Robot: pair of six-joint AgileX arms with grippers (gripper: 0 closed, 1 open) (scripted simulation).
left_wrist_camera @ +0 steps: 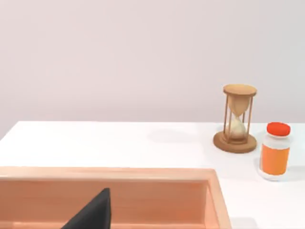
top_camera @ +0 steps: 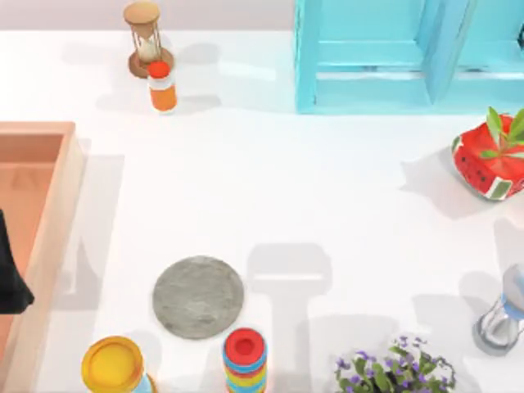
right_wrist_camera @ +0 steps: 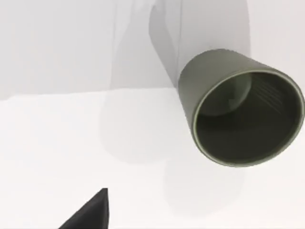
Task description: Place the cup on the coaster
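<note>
Facing the right claw (right_wrist_camera: 90, 214), the cup (right_wrist_camera: 240, 107) sits on the white counter (right_wrist_camera: 71, 143) just beyond it, and that is the relation the coming pickup turns on. In the right wrist view its dark mouth opens toward the camera. I judge it to be lying on its side, long axis roughly horizontal. Whether this claw is spread or pressed together I cannot tell. It grips nothing that I can see, and the cup is apart from it.

The coaster (top_camera: 198, 296) lies flat and bare close to the counter's near edge, left of its middle. A ring stack (top_camera: 244, 360) sits just beside it and a yellow-topped container (top_camera: 113, 364) is near, both toward that same edge.

The left claw (left_wrist_camera: 93, 214) is parked over the wooden tray (top_camera: 57, 188) at the counter's left edge, state likewise untellable. The right arm looks the nearer of the 2 to the cup, so the lift seems to be its job.
</note>
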